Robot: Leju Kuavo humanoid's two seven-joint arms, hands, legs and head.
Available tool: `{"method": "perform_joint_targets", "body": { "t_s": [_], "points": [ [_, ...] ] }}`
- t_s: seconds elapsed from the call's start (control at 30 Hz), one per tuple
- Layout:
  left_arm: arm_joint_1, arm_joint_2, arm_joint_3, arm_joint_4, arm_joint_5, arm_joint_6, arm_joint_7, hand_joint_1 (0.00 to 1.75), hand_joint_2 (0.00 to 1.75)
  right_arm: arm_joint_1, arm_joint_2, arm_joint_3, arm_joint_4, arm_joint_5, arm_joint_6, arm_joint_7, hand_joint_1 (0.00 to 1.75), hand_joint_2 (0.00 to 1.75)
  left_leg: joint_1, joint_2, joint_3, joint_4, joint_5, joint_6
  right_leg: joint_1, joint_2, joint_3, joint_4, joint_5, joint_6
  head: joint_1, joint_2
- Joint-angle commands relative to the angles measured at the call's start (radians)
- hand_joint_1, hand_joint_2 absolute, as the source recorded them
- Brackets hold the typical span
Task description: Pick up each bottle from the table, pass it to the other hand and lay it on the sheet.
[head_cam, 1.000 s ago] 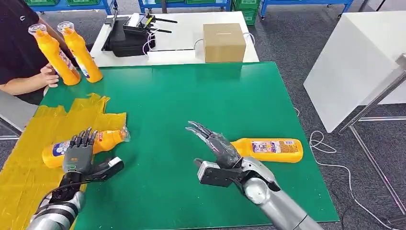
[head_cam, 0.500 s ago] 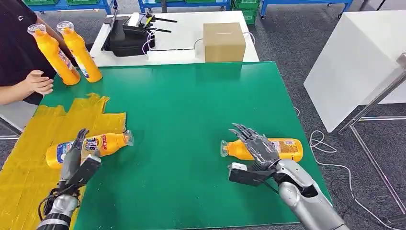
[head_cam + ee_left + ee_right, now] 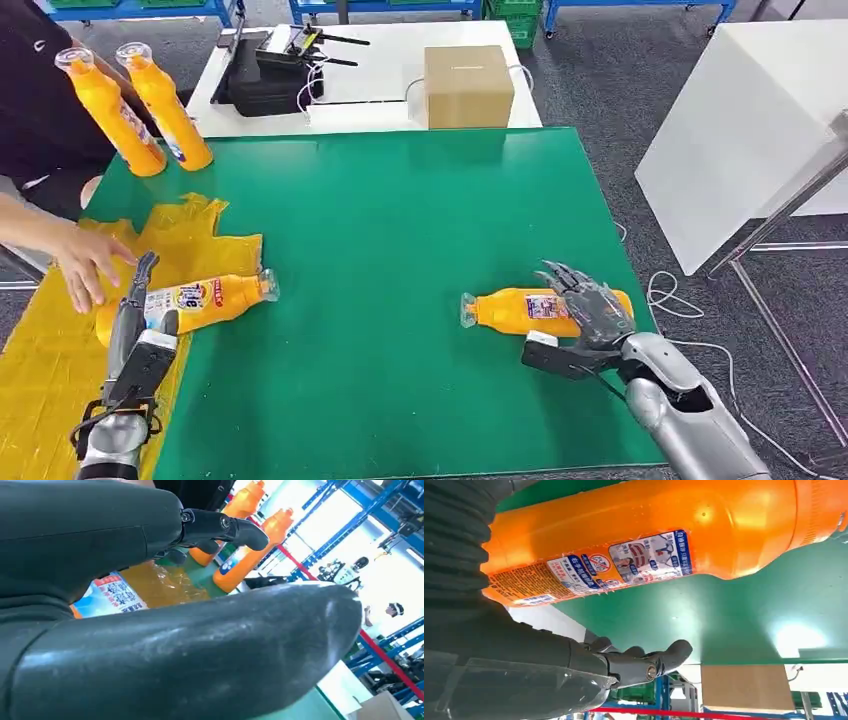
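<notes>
In the head view, the right hand [image 3: 585,312] is seen spread over a lying bottle [image 3: 520,309] at 4 o'clock on the table [image 3: 400,220]. The left hand [image 3: 135,320] is spread beside another bottle [image 3: 200,300] lying at the sheet's [image 3: 60,350] edge, at 8 o'clock. In the right wrist view, the bottle [image 3: 664,540] is seen ungripped.

The right hand [image 3: 583,308] hides part of the lying bottle [image 3: 520,308].

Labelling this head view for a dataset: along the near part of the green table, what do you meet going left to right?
Yellow sheet → left robot hand → bottle on the sheet → bare green table → bottle by the right edge → right robot hand.
</notes>
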Motion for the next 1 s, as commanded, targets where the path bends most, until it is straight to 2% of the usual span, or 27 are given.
{"method": "perform_joint_targets", "body": {
  "t_s": [0.03, 0.17, 0.27, 0.4, 0.5, 0.77, 1.0],
  "points": [
    [0.005, -0.043, 0.045, -0.029, 0.09, -0.061, -0.022, 0.0, 0.0, -0.017, -0.023, -0.031, 0.049, 0.023, 0.022, 0.03, 0.0, 1.75, 0.001, 0.0, 0.001, 0.0, -0.001, 0.0, 0.001, 0.0, 0.001, -0.002, 0.0, 0.001, 0.0, 0.0],
    [0.047, -0.062, 0.047, -0.11, 0.123, -0.098, -0.024, 0.0, 0.0, -0.016, -0.075, -0.088, 0.059, 0.053, 0.043, 0.05, 0.0, 1.75, 0.0, -0.001, 0.0, 0.0, -0.001, 0.0, 0.0, -0.002, 0.001, -0.001, -0.001, 0.001, 0.0, 0.0],
    [0.041, -0.065, 0.04, -0.098, 0.11, -0.092, -0.015, 0.0, 0.0, -0.04, -0.086, -0.105, 0.088, 0.076, 0.076, 0.053, 0.0, 1.75, 0.0, 0.0, 0.0, 0.0, -0.001, 0.0, -0.001, 0.0, 0.0, -0.001, 0.0, 0.001, 0.0, 0.0],
    [0.029, -0.066, 0.041, -0.074, 0.113, -0.093, -0.015, 0.0, 0.0, -0.069, -0.064, -0.086, 0.135, 0.102, 0.097, 0.053, 0.0, 1.75, 0.0, 0.001, 0.0, -0.001, -0.001, 0.0, -0.001, 0.001, 0.001, -0.001, 0.0, 0.0, 0.0, 0.0],
    [0.01, -0.071, 0.026, -0.062, 0.114, -0.098, -0.017, 0.0, 0.0, -0.128, -0.038, -0.039, 0.233, 0.131, 0.136, 0.069, 0.0, 1.75, 0.001, 0.003, -0.001, -0.001, -0.001, 0.0, 0.0, 0.003, 0.001, -0.002, 0.001, 0.0, 0.0, 0.0],
    [-0.002, -0.068, 0.022, -0.057, 0.121, -0.1, -0.002, 0.0, 0.0, -0.178, -0.044, -0.007, 0.299, 0.145, 0.139, 0.08, 0.0, 1.75, 0.001, 0.002, 0.0, 0.0, -0.001, 0.0, 0.001, 0.002, 0.001, -0.002, 0.001, 0.001, 0.0, 0.0],
    [-0.033, -0.066, -0.002, -0.027, 0.123, -0.106, -0.002, 0.0, 0.0, -0.203, 0.028, 0.043, 0.419, 0.155, 0.138, 0.067, 0.0, 1.75, 0.001, 0.001, 0.001, -0.001, 0.0, 0.0, 0.001, 0.001, 0.002, -0.002, 0.001, 0.0, 0.0, 0.0]
  ]
}}
